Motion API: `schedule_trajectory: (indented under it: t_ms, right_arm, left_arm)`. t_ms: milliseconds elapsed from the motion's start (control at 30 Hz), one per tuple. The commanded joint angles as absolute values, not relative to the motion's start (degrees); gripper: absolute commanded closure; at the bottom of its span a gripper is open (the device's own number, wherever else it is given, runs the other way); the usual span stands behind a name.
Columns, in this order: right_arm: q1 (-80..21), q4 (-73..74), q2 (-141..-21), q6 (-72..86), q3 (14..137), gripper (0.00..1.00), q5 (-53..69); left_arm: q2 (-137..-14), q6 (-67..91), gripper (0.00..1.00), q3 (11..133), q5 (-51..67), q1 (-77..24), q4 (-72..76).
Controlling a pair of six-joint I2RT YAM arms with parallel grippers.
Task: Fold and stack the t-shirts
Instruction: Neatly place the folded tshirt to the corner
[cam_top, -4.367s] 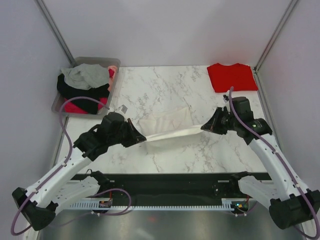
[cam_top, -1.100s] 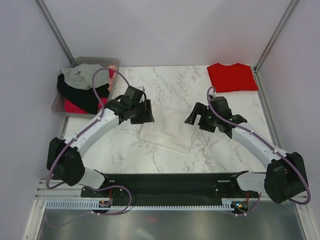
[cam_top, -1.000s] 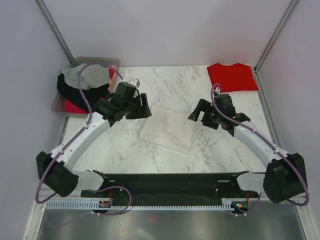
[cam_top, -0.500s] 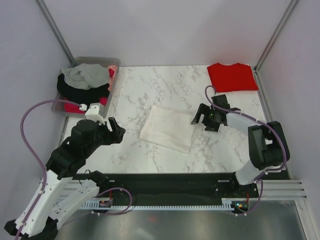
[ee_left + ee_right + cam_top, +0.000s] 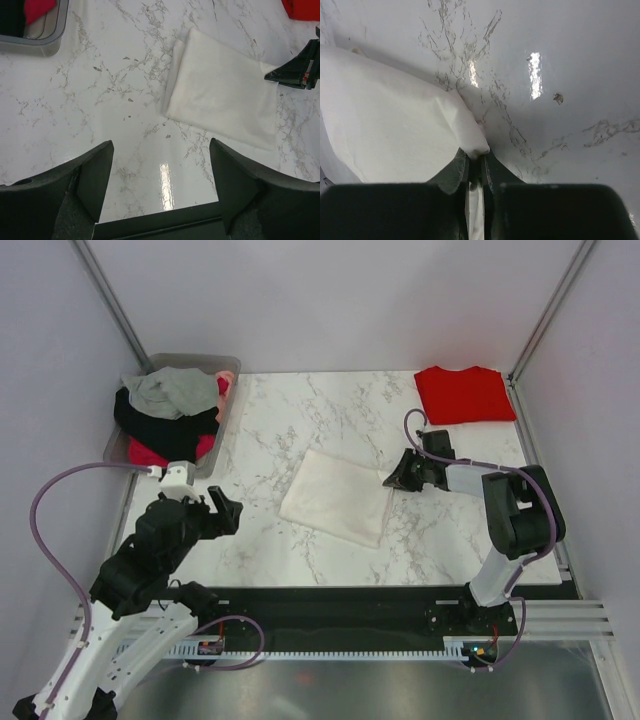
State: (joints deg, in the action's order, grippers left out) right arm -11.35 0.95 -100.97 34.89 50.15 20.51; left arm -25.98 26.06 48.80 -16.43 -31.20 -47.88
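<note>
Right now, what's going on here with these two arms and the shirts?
Two robot arms are folding t-shirts. The right fingers pinch the right corner of a folded white tee lying in the middle. The left fingers hang open at the near left, holding nothing. A folded red tee sits in the far right corner; a bin of clothes stands far left.

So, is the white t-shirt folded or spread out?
Folded: the white t-shirt lies as a compact rectangle, doubled layers showing along one edge.

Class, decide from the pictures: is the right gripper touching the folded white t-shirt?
Touching. The right wrist view shows the right gripper closed on a corner of the white t-shirt, with cloth pinched between its jaws.
</note>
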Motion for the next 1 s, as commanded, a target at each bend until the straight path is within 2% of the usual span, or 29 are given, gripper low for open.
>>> schedule_trajectory:
  t_ms: [0, 67, 333, 533, 800, 967]
  right_arm:
    - [-11.0, 2.0, -100.7, 33.2, 48.1, 0.91, 18.9]
    - [-10.4, 4.5, -99.2, 31.1, 50.2, 1.0, 18.9]
    - [-10.0, 22.7, -96.1, 21.1, 70.8, 1.0, 5.0]
    - [-8.5, 29.6, -101.0, 14.4, 88.2, 1.0, -2.9]
    - [-5.9, 30.5, -109.5, 10.3, 107.5, 1.0, -10.8]
    - [-3.8, 27.4, -114.1, 8.6, 113.6, 1.0, -14.4]
  left_arm:
    - [-25.2, 25.0, 0.15, 48.6, -18.5, -31.0, -45.1]
    - [-24.6, 25.1, 0.16, 48.4, -18.9, -31.1, -45.1]
    - [-24.7, 25.4, 0.16, 48.0, -19.5, -30.3, -45.0]
    - [-25.5, 24.6, 0.16, 47.3, -17.1, -27.3, -43.9]
    - [-27.2, 23.6, 0.17, 46.6, -13.5, -24.0, -42.4]
    - [-27.5, 23.0, 0.17, 46.3, -12.3, -22.4, -41.7]
